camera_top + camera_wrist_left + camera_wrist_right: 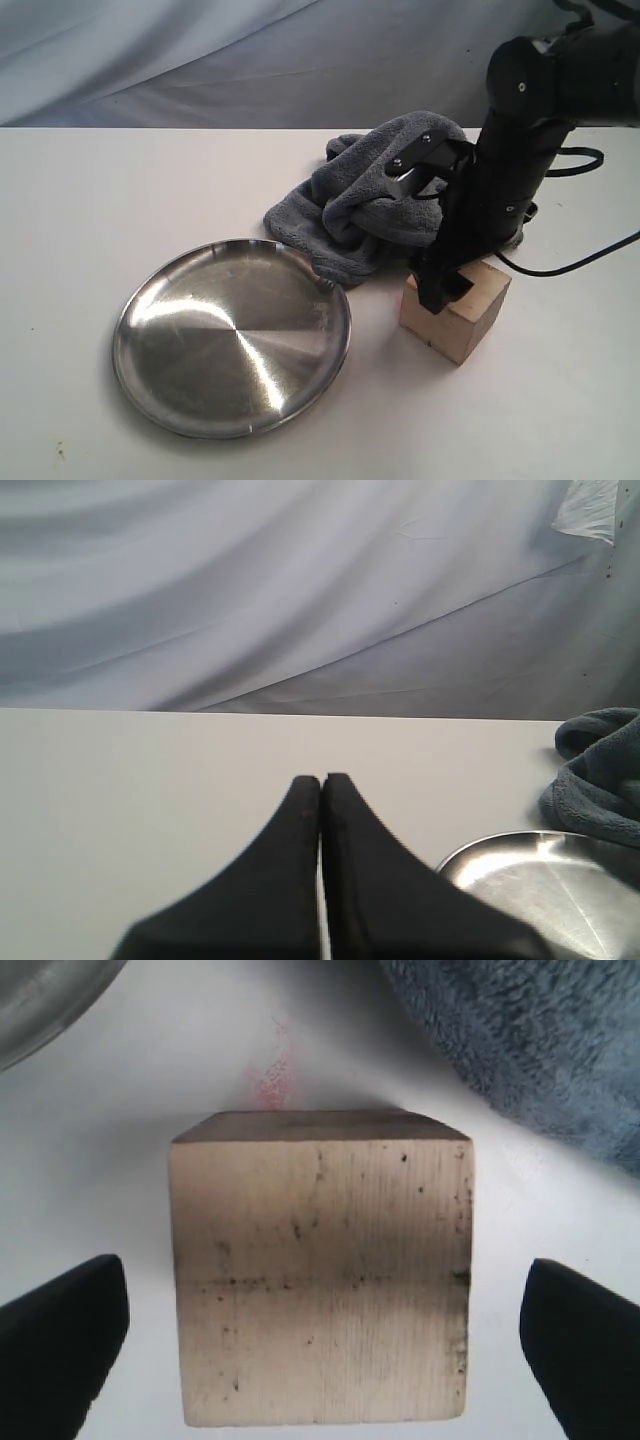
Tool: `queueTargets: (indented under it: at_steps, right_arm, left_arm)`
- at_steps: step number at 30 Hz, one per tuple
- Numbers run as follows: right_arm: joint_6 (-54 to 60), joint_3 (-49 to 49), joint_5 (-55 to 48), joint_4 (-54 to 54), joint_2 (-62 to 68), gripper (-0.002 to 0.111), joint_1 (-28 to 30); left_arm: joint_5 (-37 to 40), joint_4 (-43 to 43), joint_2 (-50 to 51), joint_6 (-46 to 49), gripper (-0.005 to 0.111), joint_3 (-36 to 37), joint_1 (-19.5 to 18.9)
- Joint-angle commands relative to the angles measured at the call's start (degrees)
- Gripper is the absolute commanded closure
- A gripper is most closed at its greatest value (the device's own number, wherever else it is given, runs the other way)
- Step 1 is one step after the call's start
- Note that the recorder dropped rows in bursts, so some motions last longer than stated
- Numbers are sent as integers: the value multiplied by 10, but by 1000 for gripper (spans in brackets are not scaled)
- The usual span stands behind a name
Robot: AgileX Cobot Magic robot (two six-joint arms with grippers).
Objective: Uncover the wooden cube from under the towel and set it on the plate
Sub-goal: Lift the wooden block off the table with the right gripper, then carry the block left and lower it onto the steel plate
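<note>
The pale wooden cube point(457, 315) point(320, 1265) stands bare on the white table, just right of the steel plate point(231, 336) point(545, 878). The dark grey towel point(385, 200) point(540, 1045) point(600, 775) lies bunched behind the cube, off it. My right gripper point(447, 290) point(325, 1345) hangs straight over the cube, open, with one finger point(60, 1335) on each side and a clear gap to the wood. My left gripper point(322, 780) is shut and empty, high over the table left of the plate; the exterior view does not show it.
A pale draped backdrop point(200, 60) closes off the far table edge. The right arm's black cable point(590, 255) loops over the table to the right of the cube. White tabletop point(80, 200) stretches left of the plate and towel.
</note>
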State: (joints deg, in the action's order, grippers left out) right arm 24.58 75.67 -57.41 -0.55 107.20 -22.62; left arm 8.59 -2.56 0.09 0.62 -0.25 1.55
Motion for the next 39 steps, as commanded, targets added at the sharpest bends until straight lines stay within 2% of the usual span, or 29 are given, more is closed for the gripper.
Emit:
queueTargets:
  at_steps: [1,16,19,20,23,26,31,35,39]
  right_arm:
    - [6,-2,11,1,24,11,-3]
    - [5,-3,20,1,82,13,-3]
    - [5,-3,25,-5,85,34,-3]
    - [5,-3,25,-5,85,49,-3]
    - [5,-3,15,-4,84,82,-3]
    - [6,-2,3,-6,84,106,-3]
    - [16,-2,-6,-22,60,108,-3]
    - [24,9,-7,-58,-5,108,-3]
    - [24,55,-42,-144,-58,108,-3]
  left_arm:
    - [-1,0,-1,0,105,3,0]
    - [-1,0,-1,-1,105,3,0]
    - [-1,0,-1,-1,105,3,0]
    - [-1,0,-1,-1,105,3,0]
    - [-1,0,-1,-2,105,3,0]
    - [-1,0,-1,-2,105,3,0]
    - [-1,0,-1,-2,105,3,0]
    - [-1,0,-1,-2,105,3,0]
    - [-1,0,-1,-2,105,3,0]
